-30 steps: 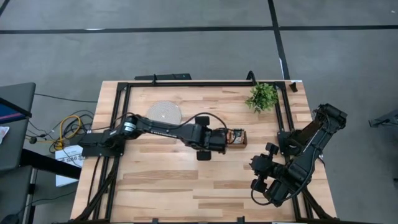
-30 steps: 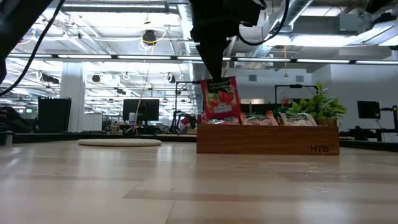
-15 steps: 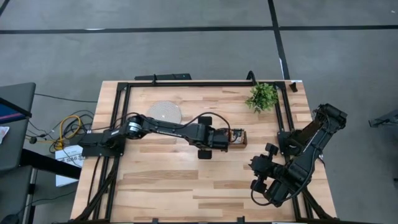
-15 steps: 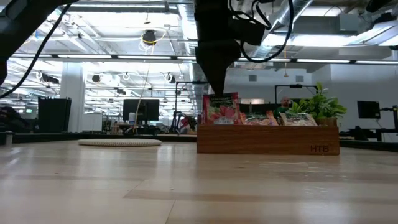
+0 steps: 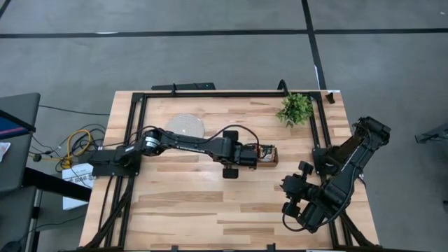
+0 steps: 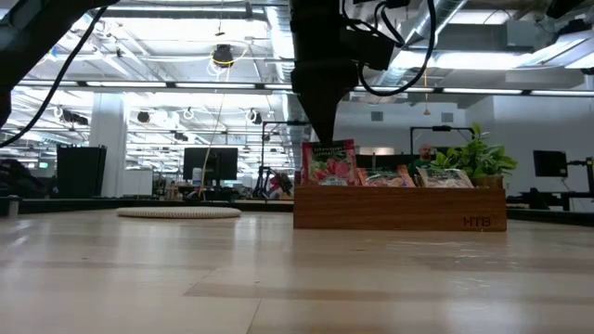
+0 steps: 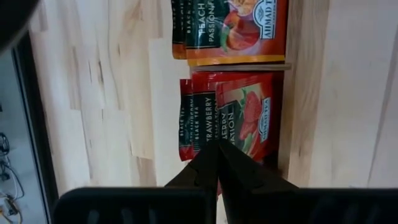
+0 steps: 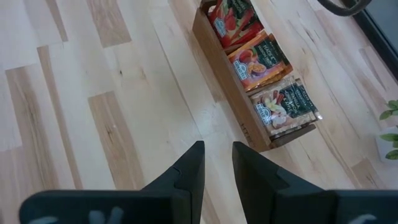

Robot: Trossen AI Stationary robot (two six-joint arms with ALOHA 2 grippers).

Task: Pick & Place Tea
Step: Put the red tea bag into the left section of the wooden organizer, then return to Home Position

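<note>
On my desk (image 5: 182,203) I see a round white disc (image 5: 185,126), a small potted plant (image 5: 295,108) and the wooden tray (image 6: 399,208). Tea sachets (image 8: 264,59) stand upright in its three compartments. My left end effector (image 7: 216,149) is over the end compartment, fingers pinched on a strawberry sachet (image 7: 239,118). The right end effector (image 8: 216,163) idles slightly apart, well clear.
</note>
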